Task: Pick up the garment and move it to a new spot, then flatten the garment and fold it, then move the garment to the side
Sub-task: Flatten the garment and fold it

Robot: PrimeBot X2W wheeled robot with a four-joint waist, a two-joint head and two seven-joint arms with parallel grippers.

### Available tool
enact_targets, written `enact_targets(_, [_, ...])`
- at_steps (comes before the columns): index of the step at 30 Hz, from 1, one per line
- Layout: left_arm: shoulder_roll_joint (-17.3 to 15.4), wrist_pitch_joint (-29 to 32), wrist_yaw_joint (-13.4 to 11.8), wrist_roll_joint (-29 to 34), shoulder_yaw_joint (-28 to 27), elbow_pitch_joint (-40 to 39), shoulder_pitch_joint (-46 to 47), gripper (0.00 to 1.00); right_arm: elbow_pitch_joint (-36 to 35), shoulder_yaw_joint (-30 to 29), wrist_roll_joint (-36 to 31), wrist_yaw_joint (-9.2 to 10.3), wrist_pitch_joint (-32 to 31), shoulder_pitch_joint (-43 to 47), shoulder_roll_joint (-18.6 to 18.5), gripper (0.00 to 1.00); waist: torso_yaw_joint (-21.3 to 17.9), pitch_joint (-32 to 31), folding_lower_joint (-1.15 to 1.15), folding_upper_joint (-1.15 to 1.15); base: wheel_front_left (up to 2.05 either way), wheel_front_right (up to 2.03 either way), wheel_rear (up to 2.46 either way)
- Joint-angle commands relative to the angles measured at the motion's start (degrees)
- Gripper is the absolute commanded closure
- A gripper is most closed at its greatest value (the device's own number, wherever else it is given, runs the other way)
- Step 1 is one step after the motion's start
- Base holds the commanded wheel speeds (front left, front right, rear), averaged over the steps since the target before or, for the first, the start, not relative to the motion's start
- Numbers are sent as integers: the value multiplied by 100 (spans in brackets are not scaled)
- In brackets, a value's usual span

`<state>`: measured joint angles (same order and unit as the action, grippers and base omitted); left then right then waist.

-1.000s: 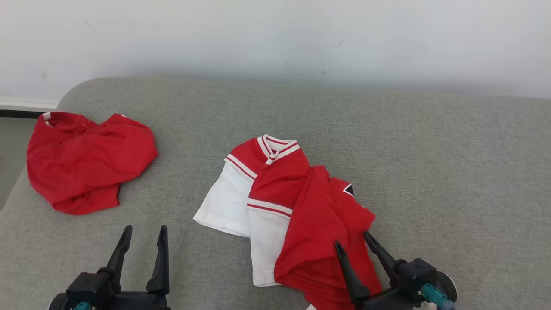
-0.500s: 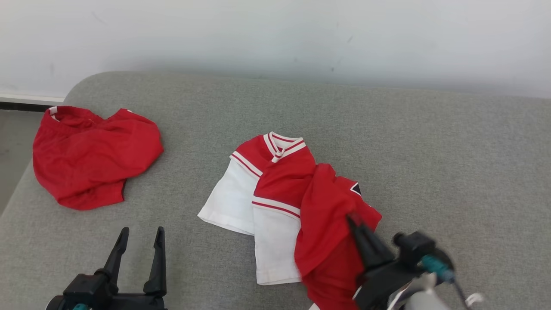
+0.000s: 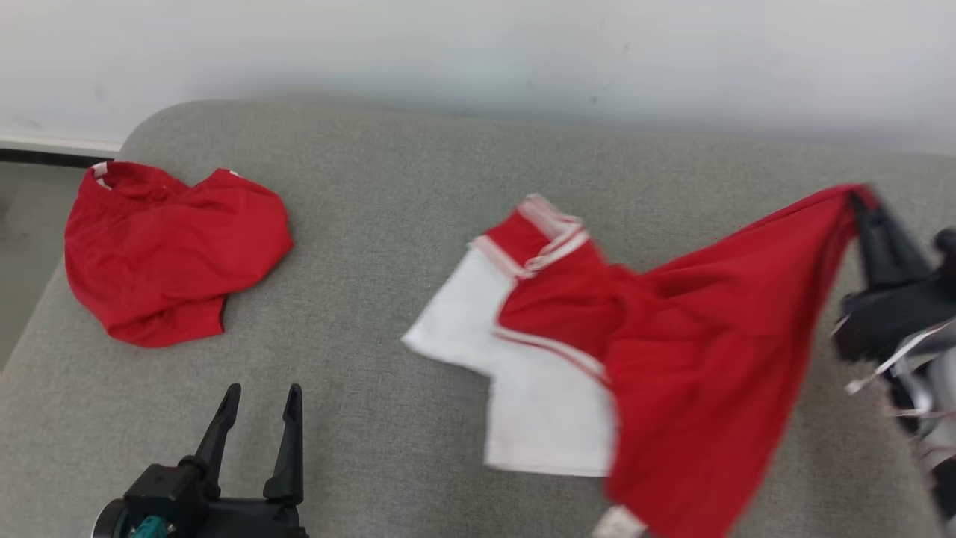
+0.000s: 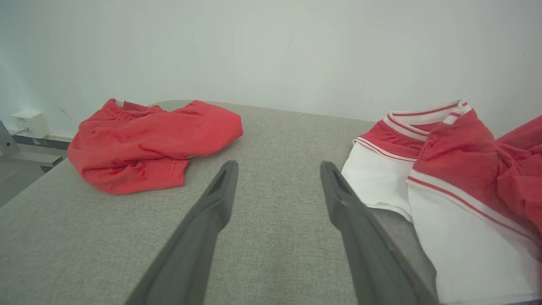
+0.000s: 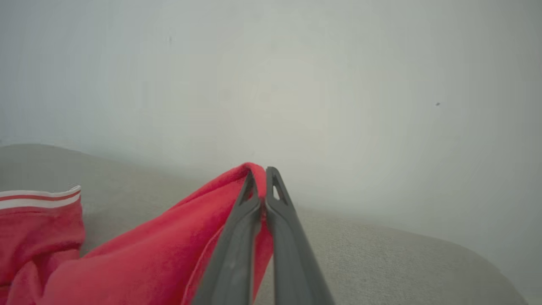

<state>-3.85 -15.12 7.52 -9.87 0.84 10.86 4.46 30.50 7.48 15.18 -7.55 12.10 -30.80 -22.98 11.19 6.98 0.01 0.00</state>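
As the right gripper point(image 3: 859, 200), now pinching the red-and-white fabric shirt point(image 3: 694, 351), pulls toward three o'clock, relocation begins. The left gripper point(image 3: 261, 394) sits spread.

The garment point(image 3: 672, 351) is a small shirt, red with white sleeve parts and a red-and-white striped collar point(image 3: 549, 224). Its white side and the collar lie on the grey fabric tabletop point(image 3: 388, 224), near the middle. The red part is raised and stretched to the right, where one red edge is pinched between the closed fingers of the right tool point(image 3: 859, 196); the cloth slopes down from there
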Motion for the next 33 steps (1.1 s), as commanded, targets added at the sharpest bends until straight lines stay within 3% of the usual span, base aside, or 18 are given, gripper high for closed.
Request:
enact_targets(1, [4, -5, -8, -24, 4, 0, 79, 0, 55, -107, -27, 13, -42, -162, -127, 100, 97, 104, -1, 0, 0, 0, 0])
enact_targets(6, [6, -5, -8, -85, -25, -3, 141, 0, 533, -373, -216, 13, -393, -611, -348, 100, 166, 267, -1, 0, 0, 0, 0])
enact_targets(8, [18, -5, -8, -96, -17, -6, 155, 0, 702, -409, -315, 13, -409, -771, -351, 13, 168, 308, -1, 0, 0, 0, 0])
enact_targets(9, [20, -5, -8, -105, -15, 2, 160, 0, 758, -417, -361, 13, -389, -828, -305, 0, 162, 316, -1, 0, 0, 0, 0])
enact_targets(15, [25, -5, -8, -98, -79, 16, 156, 0, 885, -563, -567, 13, -47, -907, -113, 0, -6, 247, -1, 0, 0, 0, 0])
enact_targets(20, [-8, -5, -8, -25, -153, -18, 89, 0, 539, -598, -679, 13, 215, -607, 158, 0, -221, 116, -1, 0, 0, 0, 0])
enact_targets(33, [-86, -5, -10, 72, -365, -98, -90, 0, -1696, -658, -689, 13, 303, 1458, 1125, 0, -684, -84, -1, 0, 0, 0, 0])
